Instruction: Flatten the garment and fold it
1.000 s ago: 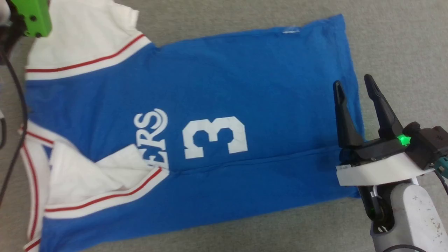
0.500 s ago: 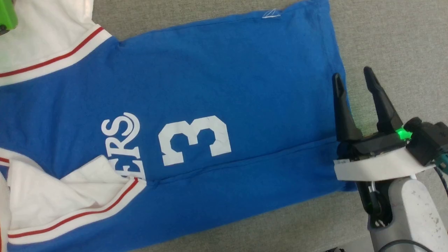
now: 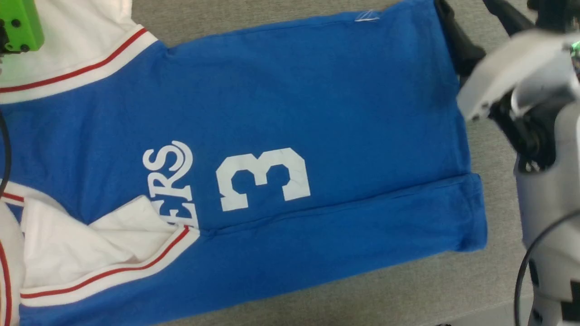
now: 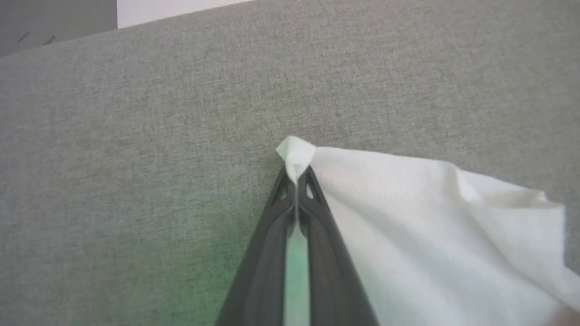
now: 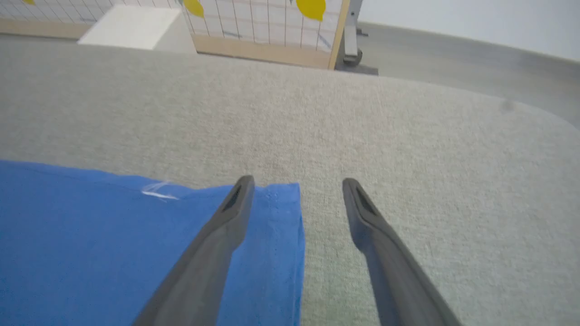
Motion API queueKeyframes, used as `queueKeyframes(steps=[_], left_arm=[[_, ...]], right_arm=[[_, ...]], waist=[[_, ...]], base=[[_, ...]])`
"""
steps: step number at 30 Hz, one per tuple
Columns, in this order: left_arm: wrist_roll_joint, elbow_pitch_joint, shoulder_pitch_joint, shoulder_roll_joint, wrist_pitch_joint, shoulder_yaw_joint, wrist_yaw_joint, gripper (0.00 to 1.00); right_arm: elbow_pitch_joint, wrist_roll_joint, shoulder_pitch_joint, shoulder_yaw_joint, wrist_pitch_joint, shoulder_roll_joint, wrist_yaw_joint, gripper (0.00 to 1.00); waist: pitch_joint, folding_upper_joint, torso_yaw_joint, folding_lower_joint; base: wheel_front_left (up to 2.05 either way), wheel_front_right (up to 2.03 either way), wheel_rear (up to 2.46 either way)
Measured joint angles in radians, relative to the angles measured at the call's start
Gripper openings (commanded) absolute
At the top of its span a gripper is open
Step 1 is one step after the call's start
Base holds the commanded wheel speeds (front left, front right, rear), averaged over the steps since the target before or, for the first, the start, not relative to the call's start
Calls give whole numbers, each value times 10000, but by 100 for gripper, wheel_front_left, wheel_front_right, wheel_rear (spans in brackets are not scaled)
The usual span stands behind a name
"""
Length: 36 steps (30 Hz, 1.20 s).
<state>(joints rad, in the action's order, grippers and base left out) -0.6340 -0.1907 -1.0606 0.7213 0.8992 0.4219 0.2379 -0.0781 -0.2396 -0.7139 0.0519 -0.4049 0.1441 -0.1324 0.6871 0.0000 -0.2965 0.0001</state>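
The garment [image 3: 281,104] lies spread on the grey surface: bright blue with a white "3" and letters, and white panels edged with red stripes at the left. My left gripper [image 4: 297,174] is shut on a white corner of the garment [image 4: 430,235], pinching a small peak of cloth. The left arm's green housing [image 3: 18,25] shows at the far left corner. My right gripper [image 5: 294,185] is open at the blue far right corner [image 5: 90,235]. One finger is above the cloth and the other above bare surface. Its dark fingers [image 3: 455,36] show blurred.
A grey cloth-covered table [image 3: 498,280] carries everything; its front edge runs along the lower right. Beyond its far edge stand a grid panel with yellow shapes [image 5: 272,27] and a white box [image 5: 131,27]. A black cable [image 3: 525,262] hangs by the right arm.
My right gripper has moved away from the garment's near right edge up to its far right corner, still open. My left gripper has shut. The head camera has shifted.
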Motion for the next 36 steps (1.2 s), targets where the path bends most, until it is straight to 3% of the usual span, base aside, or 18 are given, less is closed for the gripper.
queueKeyframes(steps=[4, 9, 10, 11, 13, 14, 19, 23, 30, 36], left_arm=[[0, -17, -72, -65, -121, 36, -92, 0], [-86, -23, -118, -98, -360, 4, -176, 0], [-96, -31, -120, -109, -403, 4, -203, 0], [-96, -38, -124, -128, -470, 6, -226, 0], [-102, -67, -125, -161, -593, -12, -265, 0], [-134, -88, -125, -176, -658, -35, -280, 0], [-190, -174, 17, -253, -1367, -119, -435, 0], [-176, 27, 1255, -360, -4159, -456, -922, 0], [-640, 938, 3745, -1133, -7925, -1298, -1225, 0], [-1028, 1795, 6222, -1584, -9413, -1611, -1166, 0]], right_arm=[[-681, 75, -876, -4, -2203, 17, 2, 100], [-1137, 295, -1539, 75, -4138, -58, 2, 100], [-1162, 355, -1643, 109, -4431, -75, 2, 87], [-1177, 401, -1741, 144, -4644, -81, 2, 49], [-1235, 453, -1885, 232, -4922, -88, 2, 11], [-1269, 458, -1929, 274, -5030, -105, 2, 0], [-1388, 474, -1978, 349, -4824, -238, 2, 0], [-1214, 253, -1254, 374, -2782, -270, 2, 0], [-851, -184, 456, 520, 67, -44, 2, 0], [-853, -380, 1895, 527, 1346, 242, 2, 0]], waist=[[83, 0, 121, 0], [190, 0, 197, 0], [201, 0, 213, 0], [210, 0, 230, 0], [230, 0, 251, -1], [234, 0, 253, -1], [132, 0, 280, 0], [-350, 0, 370, 0], [-1342, 0, 552, 0], [-2367, 0, 813, -1]], base=[[0, 0, 0], [0, 0, 0], [0, 0, 0], [0, 0, 0], [0, 0, 0], [0, 0, 0], [0, 0, 0], [0, 0, 0], [0, 0, 0], [0, 0, 0]])
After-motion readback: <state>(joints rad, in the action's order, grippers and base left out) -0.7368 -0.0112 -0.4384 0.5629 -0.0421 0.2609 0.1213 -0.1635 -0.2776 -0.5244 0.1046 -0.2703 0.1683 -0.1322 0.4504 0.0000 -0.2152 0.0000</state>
